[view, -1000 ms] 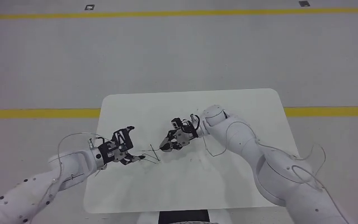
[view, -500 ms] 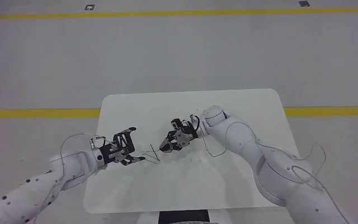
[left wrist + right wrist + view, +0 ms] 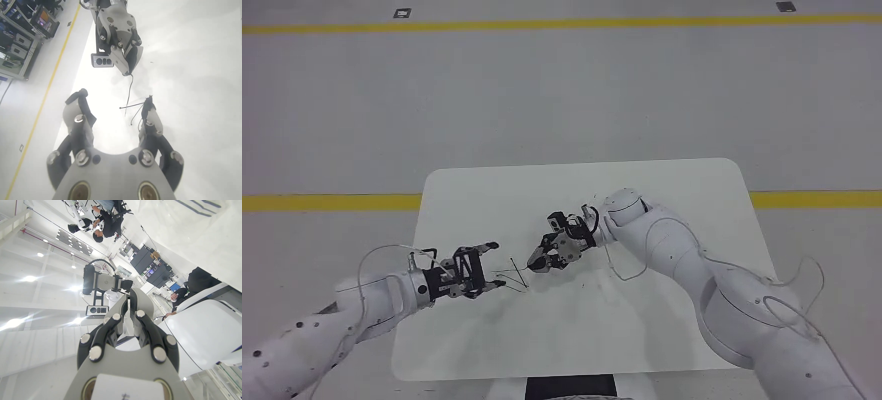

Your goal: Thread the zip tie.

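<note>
As it stood over the worktop [image 3: 642,190], the left hand [image 3: 495,265] was spread open, one fingertip [image 3: 148,106] among black strands [image 3: 134,116]. The zip tie [image 3: 129,91], thin, light and springy, probably best pinched near its free tip, hung from the clenched right hand [image 3: 534,264].

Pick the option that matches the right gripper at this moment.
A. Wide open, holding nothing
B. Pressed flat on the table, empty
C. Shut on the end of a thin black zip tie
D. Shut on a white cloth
C: in the left wrist view the right gripper has its fingers closed together, and a thin black zip tie trails from its tip.
</note>
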### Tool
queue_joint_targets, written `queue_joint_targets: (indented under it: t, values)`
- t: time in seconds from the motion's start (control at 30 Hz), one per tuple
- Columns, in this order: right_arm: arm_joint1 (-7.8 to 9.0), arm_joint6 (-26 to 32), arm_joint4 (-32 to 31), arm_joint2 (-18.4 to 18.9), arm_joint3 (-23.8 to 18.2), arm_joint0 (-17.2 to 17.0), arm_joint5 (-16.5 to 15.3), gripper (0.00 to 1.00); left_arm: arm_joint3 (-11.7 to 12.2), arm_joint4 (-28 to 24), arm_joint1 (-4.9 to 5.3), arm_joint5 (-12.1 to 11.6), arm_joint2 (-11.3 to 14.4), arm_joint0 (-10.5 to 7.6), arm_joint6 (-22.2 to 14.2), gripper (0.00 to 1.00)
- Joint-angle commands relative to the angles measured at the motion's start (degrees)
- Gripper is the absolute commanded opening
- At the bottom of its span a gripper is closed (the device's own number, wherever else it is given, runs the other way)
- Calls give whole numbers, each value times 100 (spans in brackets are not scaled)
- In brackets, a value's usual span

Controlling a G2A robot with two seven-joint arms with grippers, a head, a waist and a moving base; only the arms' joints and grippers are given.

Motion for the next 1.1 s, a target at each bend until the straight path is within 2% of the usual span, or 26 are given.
queue_joint_targets:
  t: [0.0, 0.2, 0.27, 1.07]
  values:
    - [0, 0, 0, 0, 0, 0, 0, 0, 12, 4, 10, 0, 57, -52, 9, 45]
    - [0, 0, 0, 0, 0, 0, 0, 0, 46, -4, 35, 0, 234, -213, 43, 46]
    - [0, 0, 0, 0, 0, 0, 0, 0, 65, -29, 40, 0, 291, -257, 61, 49]
    - [0, 0, 0, 0, 0, 0, 0, 0, 141, -121, 107, 0, 1064, -927, 355, 36]
